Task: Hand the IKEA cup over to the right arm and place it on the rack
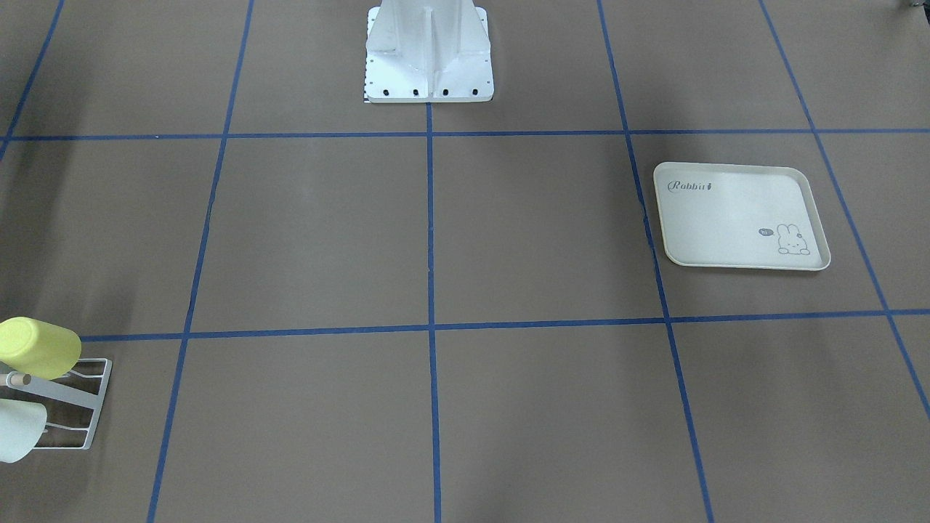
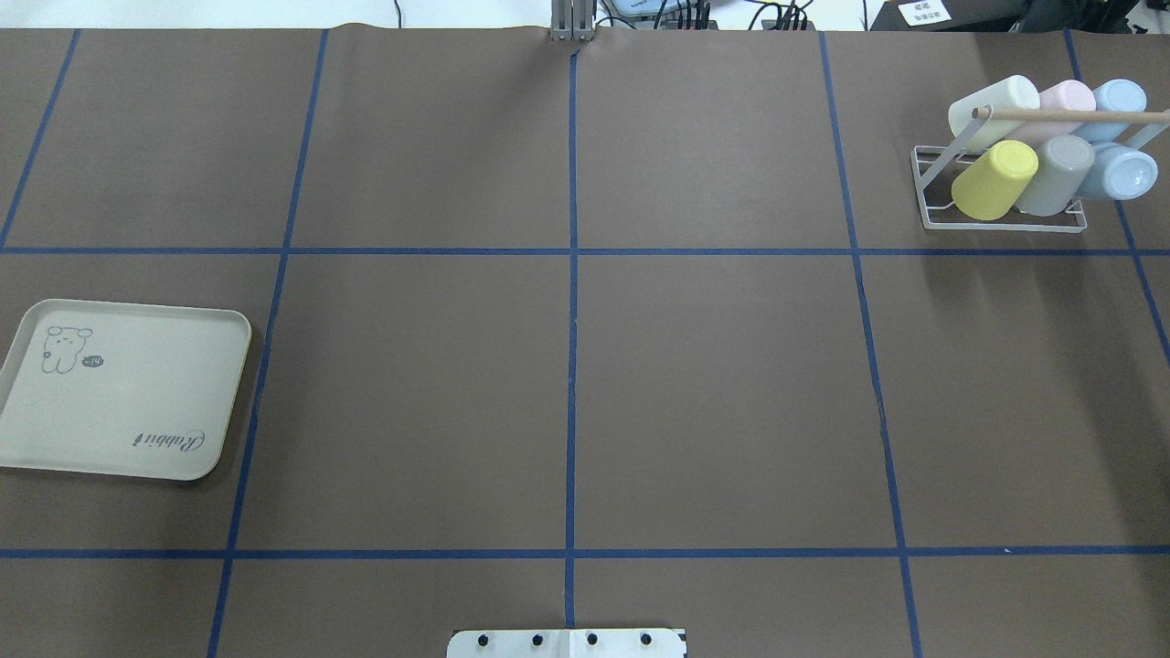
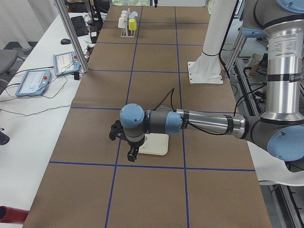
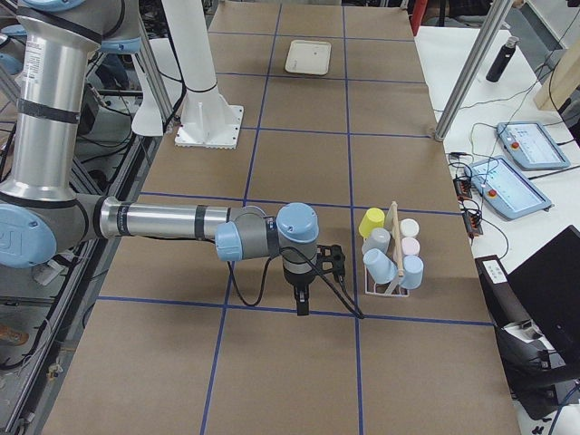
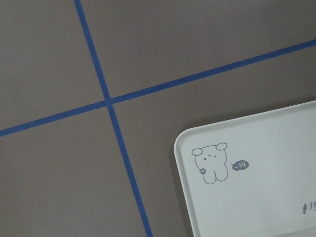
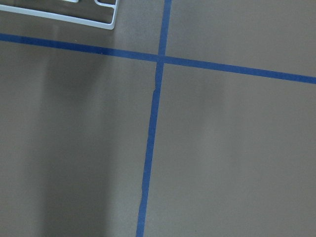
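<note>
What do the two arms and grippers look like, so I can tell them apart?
Both are silver tubes with light-blue joint caps. The right arm has a loose black cable loop beside its slim black right gripper. The left arm carries a bulky black wrist block by its black left gripper.

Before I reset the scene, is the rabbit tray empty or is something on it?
Empty: the tray shows only its bare printed surface from overhead.

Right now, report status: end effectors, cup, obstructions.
Left end effector, right end effector: open or shut unclear. Six cups on rack. Rabbit tray bare. No obstructions seen.
</note>
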You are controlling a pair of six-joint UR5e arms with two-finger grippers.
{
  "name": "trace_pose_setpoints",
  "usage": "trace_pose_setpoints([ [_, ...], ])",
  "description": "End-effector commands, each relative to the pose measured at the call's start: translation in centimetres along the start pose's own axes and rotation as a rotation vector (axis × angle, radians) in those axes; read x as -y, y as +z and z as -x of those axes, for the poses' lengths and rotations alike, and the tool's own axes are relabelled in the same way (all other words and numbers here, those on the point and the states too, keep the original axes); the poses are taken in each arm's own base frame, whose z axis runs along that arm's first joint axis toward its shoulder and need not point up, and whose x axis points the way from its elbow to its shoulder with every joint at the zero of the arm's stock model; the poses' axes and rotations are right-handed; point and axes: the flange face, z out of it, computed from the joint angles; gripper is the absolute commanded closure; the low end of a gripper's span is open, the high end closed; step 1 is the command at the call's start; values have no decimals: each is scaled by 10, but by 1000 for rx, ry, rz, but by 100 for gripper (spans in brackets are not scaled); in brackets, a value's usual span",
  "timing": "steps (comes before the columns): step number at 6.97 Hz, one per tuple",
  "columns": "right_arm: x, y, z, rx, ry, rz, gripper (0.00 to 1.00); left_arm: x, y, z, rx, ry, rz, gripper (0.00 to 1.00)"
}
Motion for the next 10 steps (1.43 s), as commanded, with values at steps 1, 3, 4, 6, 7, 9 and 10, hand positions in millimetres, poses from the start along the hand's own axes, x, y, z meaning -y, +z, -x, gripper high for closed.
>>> trace_pose_setpoints([
  [1,1,-8,1,44,27,-1,0,-41,-1,28,91,-32,4,0],
  [3,2,-12,2,47,24,-12,0,-36,-11,27,179,-6,13,0],
  [4,3,-14,2,48,24,-16,0,-36,-8,28,172,-20,19,0],
  [6,3,-16,5,49,18,-21,0,-45,-4,30,176,-20,29,0],
  [7,2,-16,4,49,17,-20,0,-47,-2,32,173,-24,33,0],
  [9,2,-15,4,49,20,-19,0,-48,-3,30,171,-17,30,0],
  [10,3,-16,4,47,18,-21,0,-48,-3,30,169,-17,30,0],
])
